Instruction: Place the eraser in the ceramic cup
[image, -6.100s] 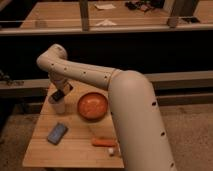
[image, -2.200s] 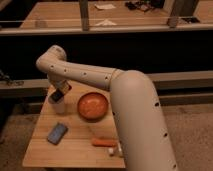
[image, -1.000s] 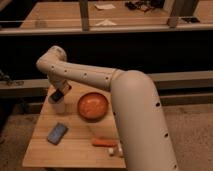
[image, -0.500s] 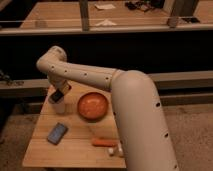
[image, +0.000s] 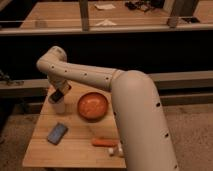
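Observation:
The ceramic cup (image: 59, 106), small and whitish, stands at the back left of the wooden table (image: 80, 155). My gripper (image: 57, 95) hangs right over its mouth, shut, at the end of the white arm that reaches in from the lower right. A small dark piece shows at the gripper's tip. I cannot tell whether that piece is the eraser or part of the fingers. A flat blue-grey rectangular block (image: 57, 133) lies on the table in front of the cup, apart from the gripper.
A wide orange bowl (image: 92, 105) sits just right of the cup. An orange stick-shaped thing (image: 104, 142) and a small white item (image: 115, 150) lie near the table's front right edge, beside the arm. Dark counters and a rail stand behind.

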